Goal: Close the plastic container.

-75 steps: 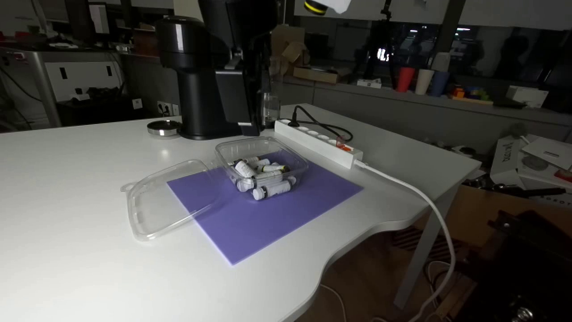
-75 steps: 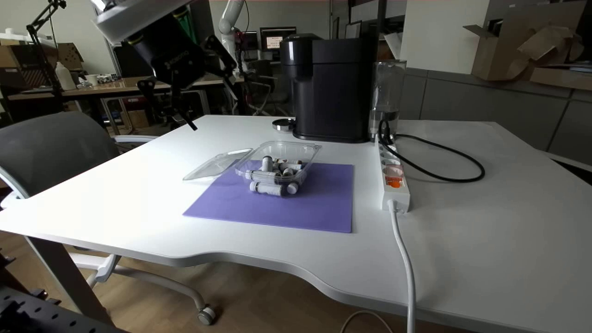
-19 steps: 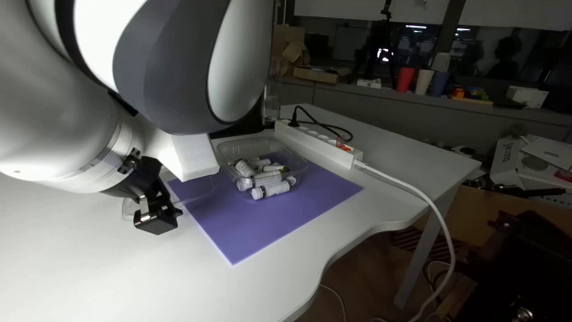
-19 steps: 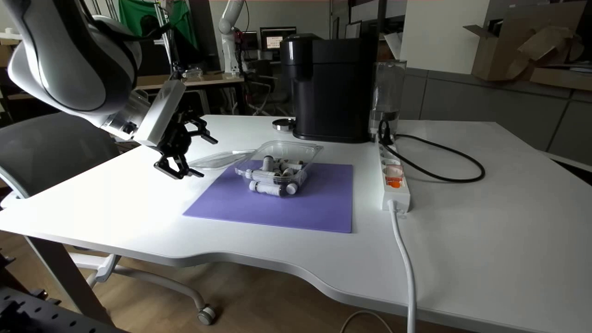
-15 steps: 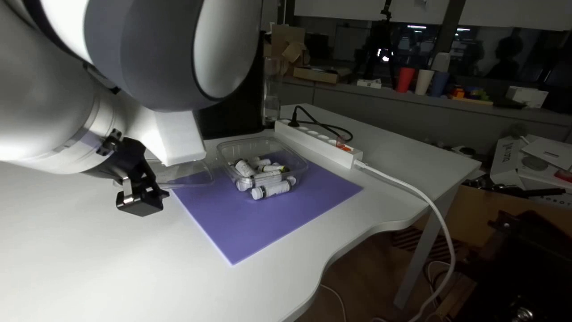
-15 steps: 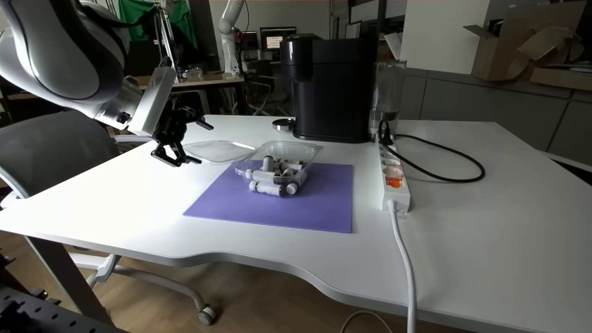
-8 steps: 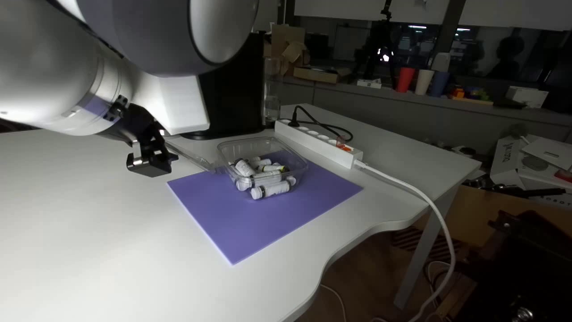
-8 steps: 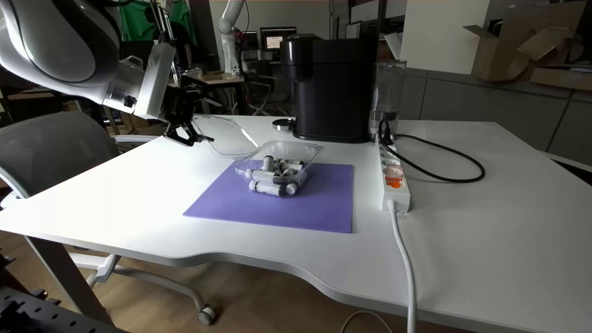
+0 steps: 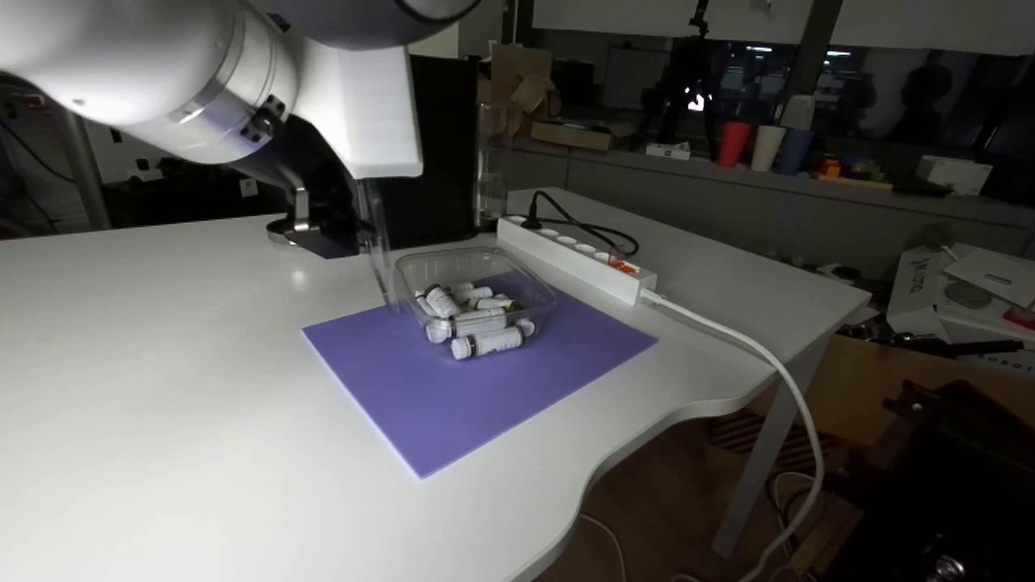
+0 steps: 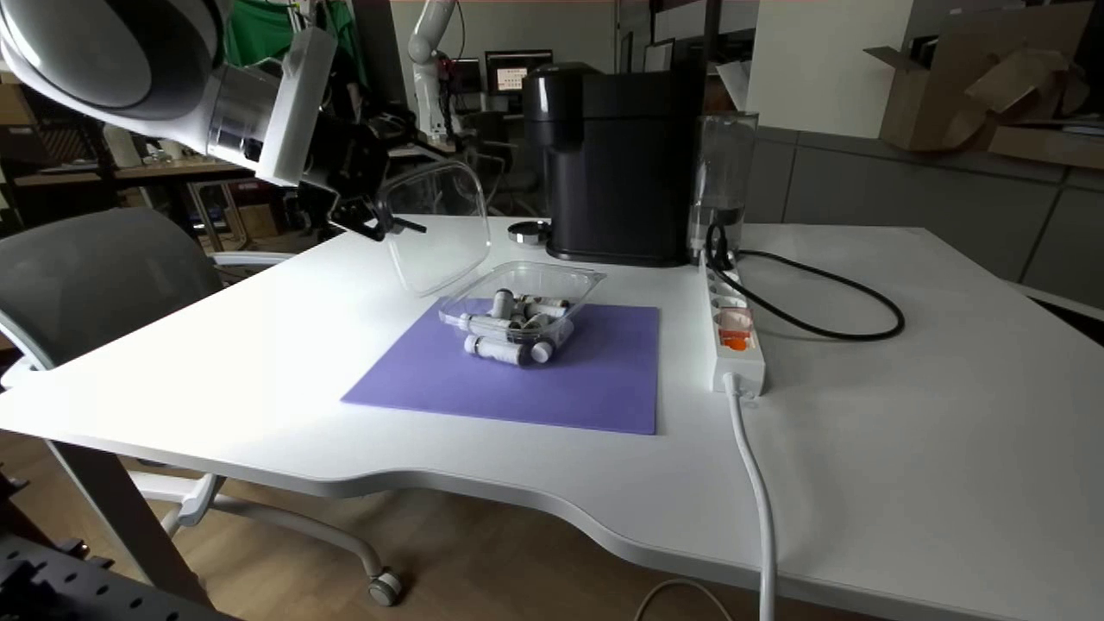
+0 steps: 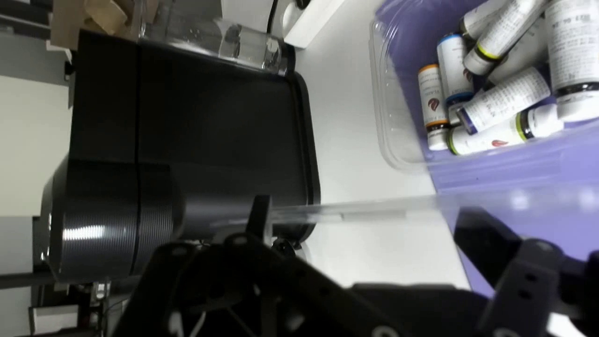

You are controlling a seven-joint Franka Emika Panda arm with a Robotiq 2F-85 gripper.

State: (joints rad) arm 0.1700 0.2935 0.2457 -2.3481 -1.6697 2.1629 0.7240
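Observation:
The plastic container is a clear tray (image 9: pixel 453 263) holding several small white-labelled bottles (image 10: pixel 492 326); it sits on the purple mat and also shows in the wrist view (image 11: pixel 383 100). Its attached clear lid (image 10: pixel 444 233) stands raised, close to upright, at the tray's side. In the other views the lid appears nearly edge-on (image 9: pixel 378 250). My gripper (image 10: pixel 431 191) is open, above the table on the lid's outer side. Both fingertips (image 11: pixel 367 210) are at the lid, spread apart along it, not pinching it. Exact contact is hard to tell through the clear plastic.
A black coffee machine (image 10: pixel 612 164) with a clear water tank (image 10: pixel 723 172) stands behind the tray. A silver round dish (image 10: pixel 528 231) lies beside it. A white power strip (image 9: pixel 574 259) with a cable lies on the mat's far side. The purple mat (image 9: pixel 453 404) lies under the tray.
My gripper came down beside the flat-lying lid, then moved up and toward the tray. The lid has swung up from the table to nearly upright. The tray has barely moved.

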